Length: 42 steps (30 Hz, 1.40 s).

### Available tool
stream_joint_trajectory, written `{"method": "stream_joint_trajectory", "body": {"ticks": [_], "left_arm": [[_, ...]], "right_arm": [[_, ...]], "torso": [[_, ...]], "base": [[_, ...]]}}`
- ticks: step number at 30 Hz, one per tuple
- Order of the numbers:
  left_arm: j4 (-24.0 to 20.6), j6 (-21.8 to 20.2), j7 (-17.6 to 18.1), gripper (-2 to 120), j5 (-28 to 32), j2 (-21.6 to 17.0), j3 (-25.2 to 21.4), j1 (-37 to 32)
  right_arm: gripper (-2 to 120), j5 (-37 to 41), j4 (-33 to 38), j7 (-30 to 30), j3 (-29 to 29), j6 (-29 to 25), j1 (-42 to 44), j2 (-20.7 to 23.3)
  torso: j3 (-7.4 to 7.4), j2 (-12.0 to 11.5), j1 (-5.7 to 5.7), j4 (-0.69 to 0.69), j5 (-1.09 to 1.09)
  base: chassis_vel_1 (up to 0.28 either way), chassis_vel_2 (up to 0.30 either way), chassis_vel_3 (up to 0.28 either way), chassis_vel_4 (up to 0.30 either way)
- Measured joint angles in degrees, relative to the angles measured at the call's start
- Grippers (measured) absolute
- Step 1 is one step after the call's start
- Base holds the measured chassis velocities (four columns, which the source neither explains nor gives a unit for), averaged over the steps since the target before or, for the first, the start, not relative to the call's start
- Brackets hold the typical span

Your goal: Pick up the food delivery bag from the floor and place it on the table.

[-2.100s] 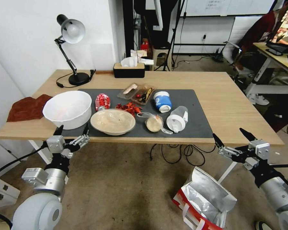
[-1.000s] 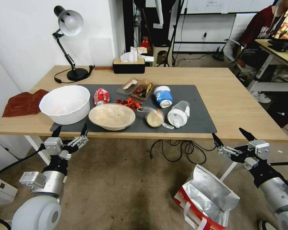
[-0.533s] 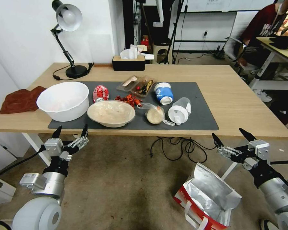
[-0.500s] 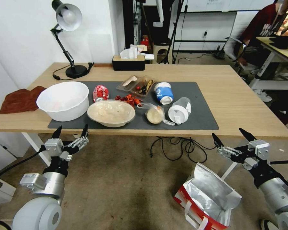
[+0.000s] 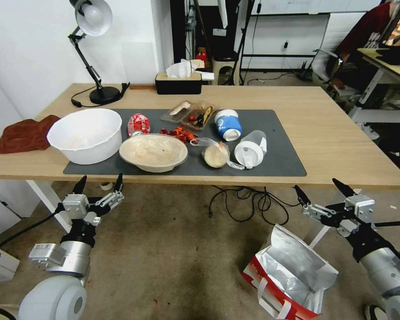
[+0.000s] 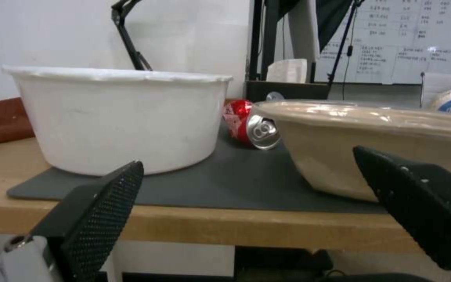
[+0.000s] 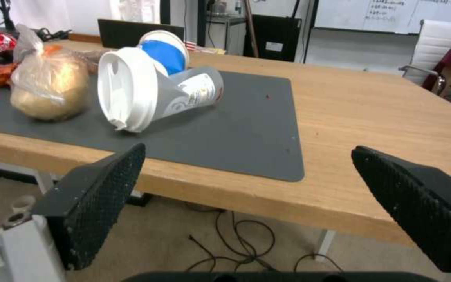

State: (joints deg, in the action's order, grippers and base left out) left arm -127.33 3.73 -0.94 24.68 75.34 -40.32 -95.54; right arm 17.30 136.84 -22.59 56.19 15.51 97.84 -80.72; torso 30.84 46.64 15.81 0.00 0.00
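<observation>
The food delivery bag point(image 5: 289, 271), red and white with silver foil lining and white strap handles, stands open on the floor at the lower right in the head view. My right gripper point(image 5: 323, 187) hangs open above and a little right of it, below the table's front edge. The table point(image 5: 342, 138) is a long light-wood top with a dark grey mat point(image 5: 275, 160). Level with that front edge on the left, my left gripper point(image 5: 99, 182) is open and holds nothing. The wrist views show each pair of fingers point(image 6: 105, 203) point(image 7: 100, 188) spread wide before the table point(image 7: 372, 117).
On the mat stand a white bowl point(image 5: 85, 135), a beige bowl point(image 5: 153, 152), a red can point(image 5: 138, 123), a clear bag of beige food point(image 5: 216, 155), tipped cups point(image 5: 250, 150) and food trays. A lamp point(image 5: 93, 53) and tissue box point(image 5: 178, 83) sit behind, and a brown cloth point(image 5: 24, 133) lies beside the white bowl. Cables point(image 5: 244, 204) lie under the table.
The whole head picture has shifted: the table sits a little higher and nearer in the frame. Both grippers hold the same open pose, and the bag has not moved on the floor.
</observation>
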Motion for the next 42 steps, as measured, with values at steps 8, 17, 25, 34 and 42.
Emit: {"method": "stream_joint_trajectory", "body": {"ticks": [8, 17, 25, 34, 42], "left_arm": [[0.0, 0.4, -0.4, 100, -0.3, 0.5, 0.4, -0.4], [0.8, 1.0, -0.6, 100, -0.5, 0.5, 0.7, -0.5], [1.1, 1.3, -0.7, 100, -0.5, 0.4, 0.9, -0.5], [1.3, 1.6, -0.8, 100, -0.5, 0.4, 0.9, -0.6], [1.5, 1.9, -1.1, 100, -0.5, 0.4, 0.9, -0.6]], "right_arm": [[100, -0.1, 0.3, 0.0, -0.1, 0.0, 0.3, -0.6], [100, -0.1, 0.4, 0.0, -0.2, 0.0, 0.4, -0.7], [100, -0.3, 0.2, 0.0, -0.4, -0.1, 0.3, -0.7], [100, -0.4, 0.1, 0.0, -0.6, -0.1, 0.2, -0.7], [100, -0.5, 0.1, 0.0, -0.6, -0.1, 0.4, -0.8]], "torso": [[-1.40, -2.4, -0.97, 0.00, 0.00], [-2.42, -4.2, -1.73, 0.00, 0.00], [-3.62, -6.2, -2.56, 0.00, 0.00], [-4.91, -8.3, -3.41, 0.00, 0.00], [-6.26, -10.6, -4.31, 0.00, 0.00]], "base": [[0.000, 0.000, 0.000, 0.000], [0.000, 0.000, 0.000, 0.000], [0.000, 0.000, 0.000, 0.000], [0.000, 0.000, 0.000, 0.000], [0.000, 0.000, 0.000, 0.000]]}}
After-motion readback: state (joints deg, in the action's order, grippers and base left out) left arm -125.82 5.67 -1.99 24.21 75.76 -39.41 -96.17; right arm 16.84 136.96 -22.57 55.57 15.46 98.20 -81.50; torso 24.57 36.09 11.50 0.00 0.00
